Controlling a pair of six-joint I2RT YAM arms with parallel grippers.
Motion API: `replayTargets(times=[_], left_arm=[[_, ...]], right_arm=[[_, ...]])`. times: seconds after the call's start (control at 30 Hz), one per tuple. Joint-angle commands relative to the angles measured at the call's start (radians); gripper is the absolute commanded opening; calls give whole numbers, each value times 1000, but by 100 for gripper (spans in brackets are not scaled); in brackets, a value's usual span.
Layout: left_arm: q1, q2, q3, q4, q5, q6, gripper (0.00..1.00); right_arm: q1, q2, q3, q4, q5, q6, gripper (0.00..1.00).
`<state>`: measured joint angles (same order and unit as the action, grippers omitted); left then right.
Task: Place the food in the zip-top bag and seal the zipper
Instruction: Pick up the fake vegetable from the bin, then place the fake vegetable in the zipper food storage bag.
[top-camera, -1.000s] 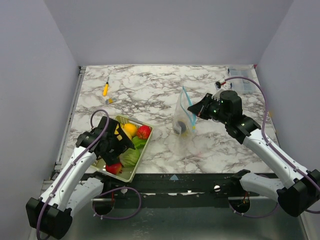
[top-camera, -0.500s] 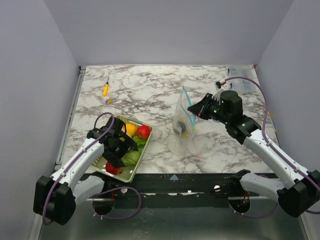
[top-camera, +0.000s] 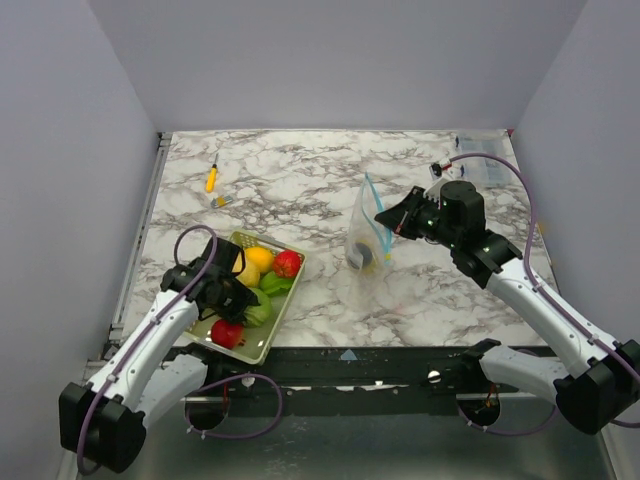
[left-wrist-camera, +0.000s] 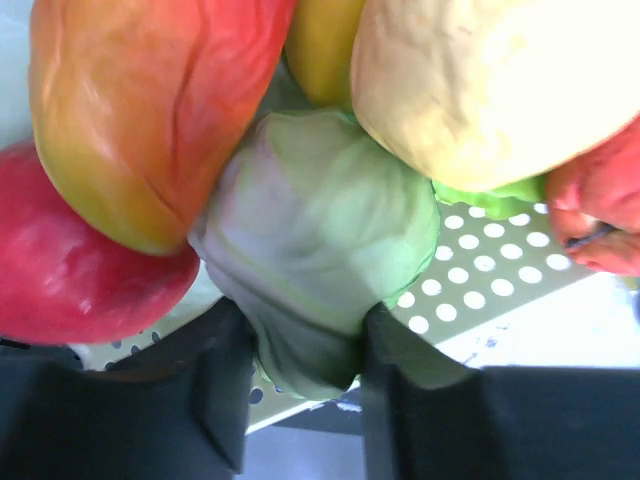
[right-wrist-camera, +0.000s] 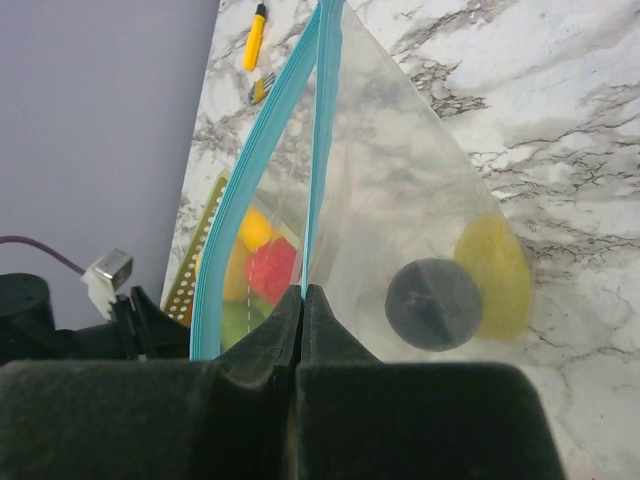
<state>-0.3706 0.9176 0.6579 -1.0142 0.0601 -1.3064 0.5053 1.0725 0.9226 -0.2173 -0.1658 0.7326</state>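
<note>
Green vegetable (left-wrist-camera: 320, 230): pale, lying in the mesh basket (left-wrist-camera: 490, 260) among red, yellow and orange food, pinched low down between two fingers
Left gripper (left-wrist-camera: 300, 385): narrowed onto the green vegetable, touching both its sides; half a second ago it stood wide above the basket
Right gripper (right-wrist-camera: 302, 300): clamped on the zipper (right-wrist-camera: 245, 170), unmoved
Zip-top bag (right-wrist-camera: 400, 200): held upright by its rim over the counter (top-camera: 300, 180), mouth gaping, with a yellow piece (right-wrist-camera: 495, 275) and a dark round piece (right-wrist-camera: 433, 303) inside, as before

Lab test cell: plain grey walls (top-camera: 330, 60), marble-print tabletop (top-camera: 300, 180).
</note>
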Motion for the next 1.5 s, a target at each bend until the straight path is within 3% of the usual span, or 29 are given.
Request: replayTargets(times=[0.0,0.1,0.2,0.3,0.4,0.47,0.67,0.83,1.23,1.47], left_arm=[[-2,-113,107,-108,-147,21,25],[-1,-186,140,-89,-136,84,23],[0,-264,148,50,-30,210,23],[-1,-274,133,302,269,396,22],[-3,-247,69,706,619,356,20],[-25,-194,73,923,721,312,15],[-184,48,435,842,673,526,12],[-203,153,546,968,620,541,12],[-215,384,356,1429,495,458,3],[-216,405,282,1334,425,498,1]], right_arm=[[8,9,-17,27,-11,1,1],[8,10,-22,27,-9,0,1],[8,10,-24,22,-1,-2,1],[9,13,-16,9,1,-10,1],[8,18,-2,-3,-10,-21,1],[14,22,9,-9,-14,-27,1],[63,45,46,-24,5,-32,1],[106,58,64,-24,31,-21,1],[110,25,70,-24,37,5,1],[110,-9,73,-36,69,17,1]])
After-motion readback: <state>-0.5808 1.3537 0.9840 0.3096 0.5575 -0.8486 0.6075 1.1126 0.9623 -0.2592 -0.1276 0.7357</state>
